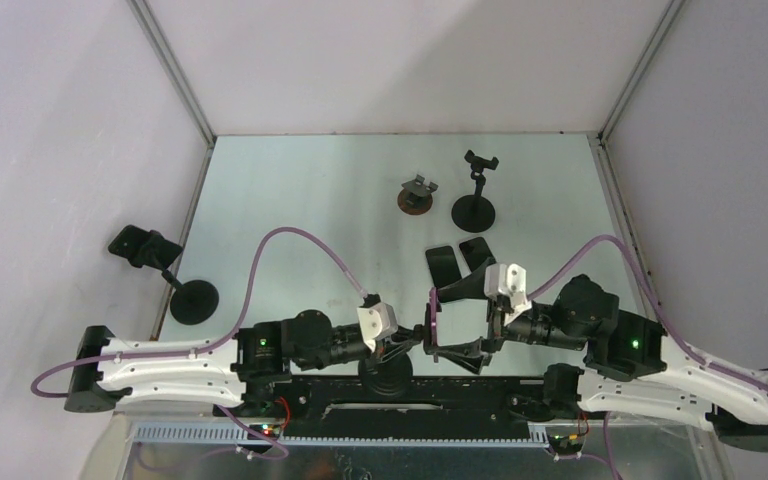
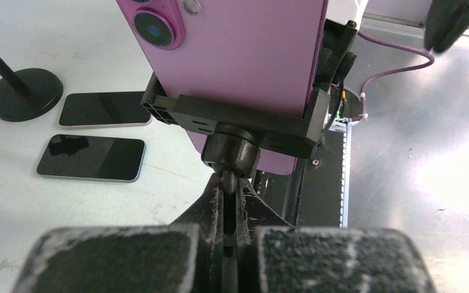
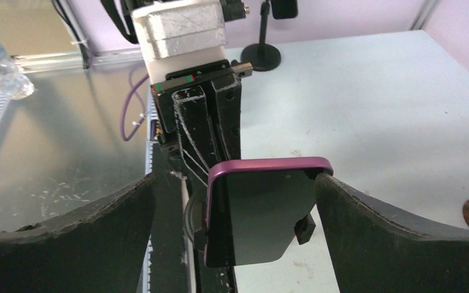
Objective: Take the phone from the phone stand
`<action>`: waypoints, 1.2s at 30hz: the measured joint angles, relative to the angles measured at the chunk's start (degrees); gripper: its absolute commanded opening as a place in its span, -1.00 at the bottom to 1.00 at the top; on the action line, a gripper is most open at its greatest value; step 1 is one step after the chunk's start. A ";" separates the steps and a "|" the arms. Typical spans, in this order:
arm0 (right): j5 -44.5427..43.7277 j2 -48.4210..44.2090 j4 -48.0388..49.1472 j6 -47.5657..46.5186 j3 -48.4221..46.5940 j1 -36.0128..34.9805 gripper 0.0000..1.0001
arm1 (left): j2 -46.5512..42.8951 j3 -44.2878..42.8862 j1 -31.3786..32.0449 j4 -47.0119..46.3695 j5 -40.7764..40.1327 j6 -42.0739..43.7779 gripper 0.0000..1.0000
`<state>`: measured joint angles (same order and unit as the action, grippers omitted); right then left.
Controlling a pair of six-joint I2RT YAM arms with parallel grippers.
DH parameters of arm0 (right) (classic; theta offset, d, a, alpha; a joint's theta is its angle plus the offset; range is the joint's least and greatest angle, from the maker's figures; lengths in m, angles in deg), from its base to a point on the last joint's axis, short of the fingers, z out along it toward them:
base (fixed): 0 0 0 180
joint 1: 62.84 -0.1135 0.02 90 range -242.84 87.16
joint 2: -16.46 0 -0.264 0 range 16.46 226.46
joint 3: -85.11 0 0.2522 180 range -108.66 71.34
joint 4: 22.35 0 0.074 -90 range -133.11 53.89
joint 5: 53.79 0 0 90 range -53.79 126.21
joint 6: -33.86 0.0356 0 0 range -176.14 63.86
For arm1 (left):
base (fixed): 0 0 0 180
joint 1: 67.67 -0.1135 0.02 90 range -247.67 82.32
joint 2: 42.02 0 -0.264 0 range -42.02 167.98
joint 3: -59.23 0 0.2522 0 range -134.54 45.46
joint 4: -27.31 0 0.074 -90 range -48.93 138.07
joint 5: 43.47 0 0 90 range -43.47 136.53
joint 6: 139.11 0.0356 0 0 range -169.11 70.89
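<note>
So the pink phone [image 2: 244, 49] sits in the clamp of the phone stand [image 2: 244, 119], right at the near edge of the table [image 1: 310, 200] between the two arms, and it isn't out yet. The left gripper [image 2: 231, 183] is pinched shut on the stand's thin stem just under the ball joint. I'd guess that's to pin the stand down so it doesn't tip or come along when the phone gets pulled. The right gripper [image 3: 237, 178] is spread wide open with the phone between its fingers [image 3: 378, 232]. One pad looks right up against the phone's edge and the other is well clear of it, so nothing's gripped on that side. From above, both arms are folded low along the front edge and point in toward each other. The left forearm lies nearly flat and comes in from the left. The right wrist comes in from the right, with one finger on the far side of the phone and one on the near side. It looks lined up to close on the phone's edges and slide it out. Two dark phones [image 2: 91, 157] lie flat on the table further back.
</note>
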<state>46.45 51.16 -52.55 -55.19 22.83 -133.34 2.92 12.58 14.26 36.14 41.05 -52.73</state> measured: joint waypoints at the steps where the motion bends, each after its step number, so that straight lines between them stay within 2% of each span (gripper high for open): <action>1: -1.73 0.39 -0.28 -0.39 0.00 -1.03 0.99 | 0.00 0.00 -0.02 0.00 -0.33 -0.02 -1.00; 6: -8.28 2.91 -1.42 -1.60 0.00 -3.32 0.99 | 0.00 0.00 -0.11 0.09 -0.48 -0.02 -1.00; 11: -10.10 4.09 -1.33 -2.86 0.83 -3.02 0.99 | 0.00 0.00 -0.11 0.07 -0.09 -0.02 -1.00; 14: -7.91 4.13 -1.36 -3.26 1.88 -1.55 0.97 | 0.02 0.00 -0.11 0.09 0.50 -0.02 -1.00; 23: 1.64 1.55 0.04 -3.04 3.76 3.74 0.72 | 0.04 0.00 -0.11 0.33 1.05 -0.02 -1.00; 36: 6.14 1.86 2.12 -2.91 3.93 4.81 0.61 | 0.57 0.00 -0.11 0.42 1.44 0.00 -1.00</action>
<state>52.59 53.02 -50.43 -58.09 26.77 -128.53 3.49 12.58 14.15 36.56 42.49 -52.73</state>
